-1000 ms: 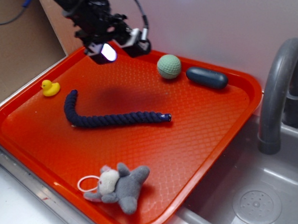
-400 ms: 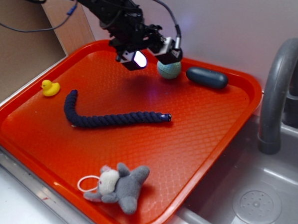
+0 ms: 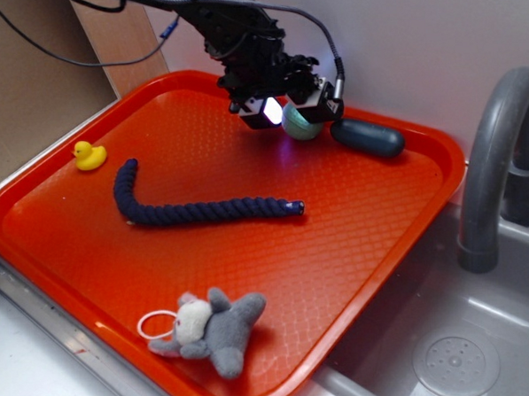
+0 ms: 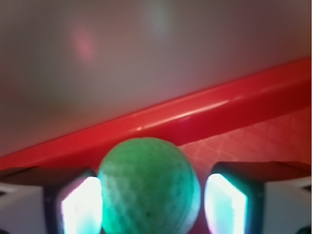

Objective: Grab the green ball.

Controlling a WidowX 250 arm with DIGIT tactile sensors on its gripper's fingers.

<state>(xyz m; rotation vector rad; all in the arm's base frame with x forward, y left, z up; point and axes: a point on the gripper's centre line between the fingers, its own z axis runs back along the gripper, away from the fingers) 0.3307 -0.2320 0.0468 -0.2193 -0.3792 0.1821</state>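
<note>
The gripper (image 4: 148, 204) has one lit finger pad (image 4: 80, 207) on each side of the green ball (image 4: 148, 187), and a narrow gap shows on the right side, so the fingers are spread and not yet pressing it. In the exterior view the gripper (image 3: 293, 113) hangs over the green ball (image 3: 298, 125) at the far side of the red tray (image 3: 375, 272), close to its back rim. Just beside the ball, to the right, lies a dark blue capsule (image 3: 368, 138). A navy rope (image 3: 194, 206) curves across the tray's middle, a yellow duck (image 3: 88, 155) sits near the left rim, and a grey plush toy (image 3: 209, 329) lies at the near edge. A pale wall (image 3: 416, 39) rises behind; a grey faucet (image 3: 493, 159) and sink basin (image 3: 450, 357) stand at the right.
</note>
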